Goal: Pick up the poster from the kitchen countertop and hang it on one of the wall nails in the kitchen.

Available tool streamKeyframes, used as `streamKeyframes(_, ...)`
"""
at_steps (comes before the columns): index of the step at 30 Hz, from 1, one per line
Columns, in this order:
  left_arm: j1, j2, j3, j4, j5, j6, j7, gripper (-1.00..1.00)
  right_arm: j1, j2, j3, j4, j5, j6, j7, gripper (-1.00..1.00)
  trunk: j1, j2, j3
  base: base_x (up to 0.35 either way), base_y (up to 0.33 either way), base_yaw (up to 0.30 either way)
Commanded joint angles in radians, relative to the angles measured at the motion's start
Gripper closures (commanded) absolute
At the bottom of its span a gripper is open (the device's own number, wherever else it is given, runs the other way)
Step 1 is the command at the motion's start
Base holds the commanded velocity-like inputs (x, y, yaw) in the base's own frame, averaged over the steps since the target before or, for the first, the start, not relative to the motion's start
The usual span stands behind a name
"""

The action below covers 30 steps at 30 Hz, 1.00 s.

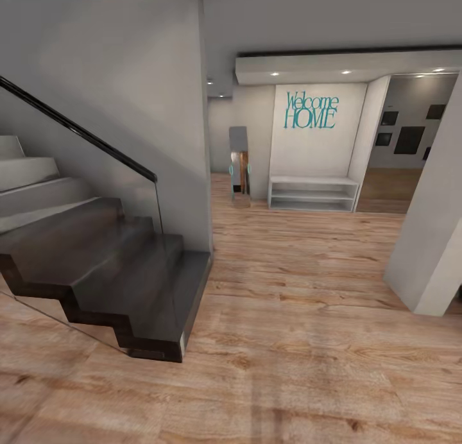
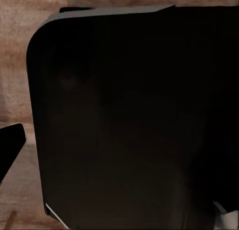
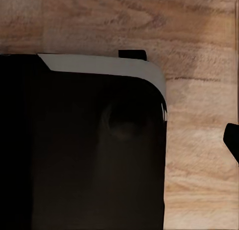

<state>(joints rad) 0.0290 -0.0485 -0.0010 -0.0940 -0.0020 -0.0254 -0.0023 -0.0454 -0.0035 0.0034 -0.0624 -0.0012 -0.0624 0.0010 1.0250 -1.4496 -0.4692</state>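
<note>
Hallway scene, wooden floor [image 1: 301,341] underfoot. From the head view: dark staircase [image 1: 109,271] on the left with a glass panel and black handrail [image 1: 77,131], grey wall [image 1: 128,85] behind it. Ahead, a white wall with teal "Welcome HOME" lettering [image 1: 311,110], a low white shelf bench [image 1: 313,194] below it, and a tall narrow mirror [image 1: 239,167] leaning just beside that. White pillar [image 1: 431,239] on the right; beyond it, a room with dark frames [image 1: 409,139] on its far wall.

Poster and countertop: nowhere in these views, so their place relative to either pincer cannot be told.

Left wrist view: a large dark rounded body [image 2: 129,120] over floor planks. Right wrist view: a similar dark body with a pale top edge [image 3: 84,150], wood grain beside it. Fingertips are not readable in either; whether either pincer is open or closed, I cannot tell.
</note>
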Motion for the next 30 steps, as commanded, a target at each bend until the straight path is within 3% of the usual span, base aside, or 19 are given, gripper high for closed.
streamKeyframes(1, 0.001, -0.002, 0.001, -0.007, -0.002, -0.007, 0.0, -1.0, -0.003, -0.001, 0.0, -0.005, -0.001, -0.009, 0.0, -1.0, 0.0, 0.0, -0.001, 0.0, 0.0, 0.0)
streamKeyframes(7, 0.002, -0.001, 0.002, -0.041, -0.004, -0.041, 0.001, -1.0, -0.008, -0.004, -0.003, -0.039, -0.003, -0.043, -0.002, -1.0, 0.0, 0.0, -0.001, 0.0, 0.0, 0.0)
streamKeyframes(8, 0.002, -0.001, 0.002, -0.388, -0.004, -0.078, 0.001, -1.0, -0.008, -0.004, -0.004, -0.351, -0.004, -0.217, -0.002, -1.0, 0.0, 0.0, -0.001, 0.0, 0.0, 0.0)
streamKeyframes(12, 0.002, -0.001, 0.002, -0.493, -0.003, -0.082, 0.001, -1.0, -0.008, -0.003, -0.005, -0.391, -0.007, -0.223, -0.002, -1.0, 0.0, 0.0, -0.001, 0.0, 0.0, 0.0)
streamKeyframes(18, 0.002, 0.003, 0.01, -0.527, -0.003, -0.083, 0.0, -1.0, -0.008, -0.004, -0.004, -0.4, -0.007, -0.224, -0.001, -1.0, 0.0, 0.0, -0.001, 0.0, 0.0, 0.0)
streamKeyframes(21, 0.002, 0.017, 0.013, -0.529, -0.002, -0.084, -0.001, -1.0, -0.007, -0.005, -0.005, -0.402, -0.004, -0.224, -0.001, -1.0, 0.0, 0.0, -0.001, 0.0, 0.0, 0.0)
streamKeyframes(30, 0.002, 0.023, 0.01, -0.517, 0.0, -0.084, -0.002, -1.0, -0.007, -0.018, -0.003, -0.402, -0.002, -0.224, -0.005, -1.0, 0.0, 0.0, -0.001, -0.022, -0.023, 0.067)
